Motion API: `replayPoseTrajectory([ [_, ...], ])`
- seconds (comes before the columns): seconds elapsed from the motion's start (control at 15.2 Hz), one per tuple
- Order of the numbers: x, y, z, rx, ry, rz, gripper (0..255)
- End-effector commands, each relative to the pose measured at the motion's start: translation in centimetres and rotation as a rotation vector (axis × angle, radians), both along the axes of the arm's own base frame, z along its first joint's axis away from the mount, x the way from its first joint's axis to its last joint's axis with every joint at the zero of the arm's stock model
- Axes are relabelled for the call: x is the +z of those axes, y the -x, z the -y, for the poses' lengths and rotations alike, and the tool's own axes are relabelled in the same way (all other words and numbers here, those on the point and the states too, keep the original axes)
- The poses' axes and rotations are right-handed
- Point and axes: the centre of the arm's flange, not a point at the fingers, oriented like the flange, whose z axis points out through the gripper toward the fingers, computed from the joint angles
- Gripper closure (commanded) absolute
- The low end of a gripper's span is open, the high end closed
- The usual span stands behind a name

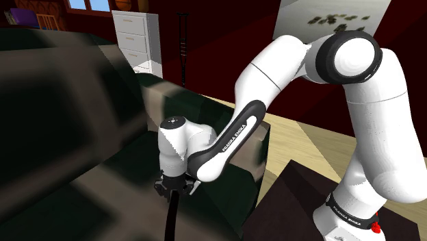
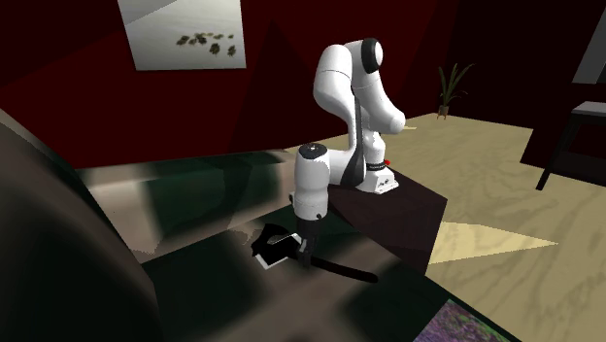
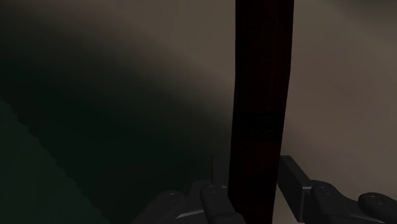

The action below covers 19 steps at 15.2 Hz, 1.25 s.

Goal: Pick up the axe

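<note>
The gripper is found pinching the axe — the dark handle is clasped on both sides by the fingers. The axe is recorded on the dark sofa's seat — handle end toward the seat's front edge, beside the stand.

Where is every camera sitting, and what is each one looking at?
Shoulder view: beside the stand, looking down over the dark sofa; shows the white arm and end effector.
Second exterior view: across the sofa, facing the whole arm and stand.
Wrist view: on the hand, looking along the black fingers clasping the axe handle.
Shared: both outer views show the end effector on the axe.
</note>
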Motion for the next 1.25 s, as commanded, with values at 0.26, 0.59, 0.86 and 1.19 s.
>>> replayPoseTrajectory([
  [0.26, 1.3, -0.1, -0.1, 0.000, -0.005, 0.001, 255],
  [0.59, 4.0, -0.1, -0.1, 0.000, -0.005, 0.001, 255],
  [0.86, 6.1, -0.1, -0.1, 0.000, -0.005, 0.001, 255],
  [1.19, 7.8, -0.1, -0.1, 0.000, -0.005, 0.001, 255],
])
